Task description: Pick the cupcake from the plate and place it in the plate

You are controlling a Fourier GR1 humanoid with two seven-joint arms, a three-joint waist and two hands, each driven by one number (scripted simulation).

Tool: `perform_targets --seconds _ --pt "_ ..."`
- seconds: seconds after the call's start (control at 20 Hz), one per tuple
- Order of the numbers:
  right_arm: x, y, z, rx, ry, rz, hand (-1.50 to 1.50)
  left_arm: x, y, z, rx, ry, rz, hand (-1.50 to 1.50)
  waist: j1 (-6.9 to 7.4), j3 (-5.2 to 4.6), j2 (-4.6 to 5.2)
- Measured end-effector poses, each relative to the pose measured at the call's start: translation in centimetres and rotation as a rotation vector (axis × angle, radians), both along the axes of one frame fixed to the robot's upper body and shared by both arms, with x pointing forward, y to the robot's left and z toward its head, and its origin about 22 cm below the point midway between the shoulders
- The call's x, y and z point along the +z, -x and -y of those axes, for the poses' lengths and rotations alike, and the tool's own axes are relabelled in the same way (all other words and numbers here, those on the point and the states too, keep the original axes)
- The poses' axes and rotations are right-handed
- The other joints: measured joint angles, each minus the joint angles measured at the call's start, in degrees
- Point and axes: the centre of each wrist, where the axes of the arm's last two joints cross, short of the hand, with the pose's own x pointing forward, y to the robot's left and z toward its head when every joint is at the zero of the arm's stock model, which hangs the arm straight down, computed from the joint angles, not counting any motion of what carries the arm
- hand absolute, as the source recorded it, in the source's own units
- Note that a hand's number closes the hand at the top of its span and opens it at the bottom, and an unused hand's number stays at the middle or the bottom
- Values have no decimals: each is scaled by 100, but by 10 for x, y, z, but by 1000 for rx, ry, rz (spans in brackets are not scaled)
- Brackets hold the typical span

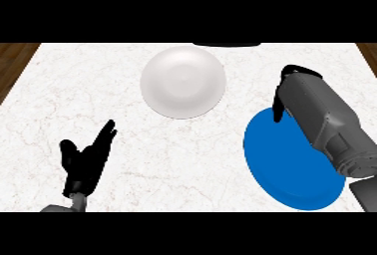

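A white plate (182, 82) lies at the counter's far middle, with nothing on it. A blue plate (290, 172) lies at the right, nearer to me. No cupcake shows anywhere. My right forearm (324, 119) stretches over the blue plate's far edge and hides most of my right hand (279, 107), which hangs at that plate's upper left rim. Whatever is beneath that hand is hidden. My left hand (85, 159) rests open at the lower left, fingers pointing up, apart from both plates.
The white marble counter (110, 99) fills the view, with its left and right edges meeting dark wood at the top corners. A dark object (228, 44) pokes in at the far edge, behind the white plate.
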Motion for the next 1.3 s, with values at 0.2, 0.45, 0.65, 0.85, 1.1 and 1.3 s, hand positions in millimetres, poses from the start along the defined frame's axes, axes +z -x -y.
perform_targets --seconds 0.2,0.45,0.65,0.85,1.1,1.3 --pt "-8 3 4 -10 -12 -23 150 1 2 3 4 2 1 0 -7 0 -3" --pt "-25 11 21 29 -18 -107 150 3 -1 2 4 7 -11 0 -20 -2 -2" --pt "-26 12 22 69 -1 -128 150 1 -1 3 4 9 -9 0 -38 -1 -12" --pt "-24 11 18 105 33 -129 150 -1 -2 6 5 11 0 0 -23 4 -9" --pt "3 5 -81 243 -35 123 150 1 -6 12 -24 4 10 0 224 2 4" --pt "62 7 -155 350 -111 446 150 5 -11 27 -98 14 20 0 785 -17 39"
